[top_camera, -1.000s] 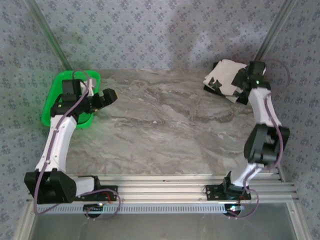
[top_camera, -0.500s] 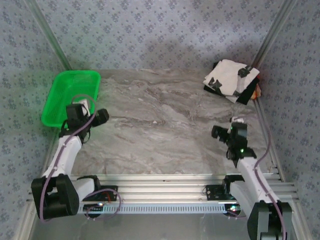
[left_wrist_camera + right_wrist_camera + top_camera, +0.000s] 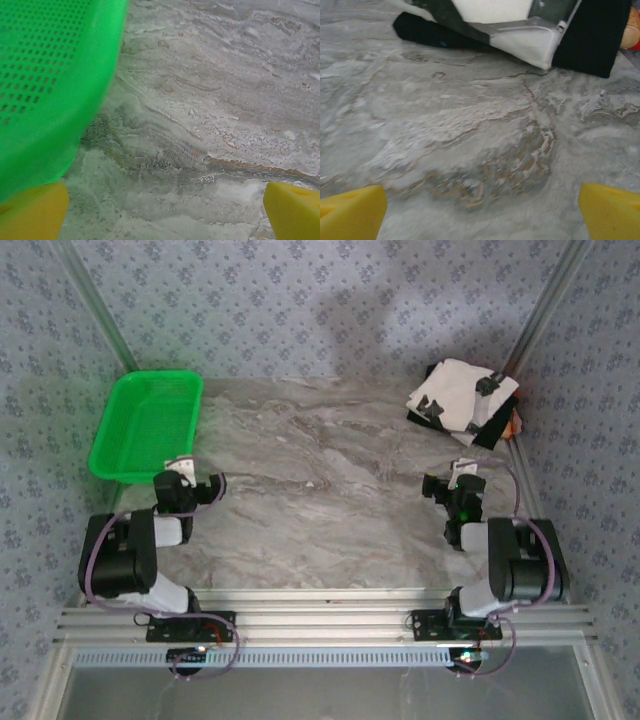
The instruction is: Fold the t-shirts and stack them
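Looking at what reads as the closing stage of the job. Seeing the off-white shirt (image 3: pixel 455 392) folded into a compact packet, a few small black marks showing on it, and lying on top of the black shirt (image 3: pixel 492 433) at the far right corner of the table (image 3: pixel 320 490), with dark cloth peeking out along the near and right edges of the pile. Spotting something small and orange (image 3: pixel 516 424) just beside the pile's right edge, too little of it visible to name. Finding the left gripper (image 3: pixel 205 483) hovering low just beside the near corner of the green basket (image 3: pixel 145 430), its yellow fingers (image 3: pixel 30 212) spread wide with nothing between them. Finding the right gripper (image 3: pixel 440 485) likewise low over bare marble, pointing toward the pile yet well apart from it, its fingers (image 3: pixel 350 210) also spread wide and gripping nothing. Judging both the folding and the stacking as done, going by the present lie of the cloth. Not being able to tell how squarely the lower shirt is folded, with most of it covered. Judging little left beyond perhaps squaring the pile.
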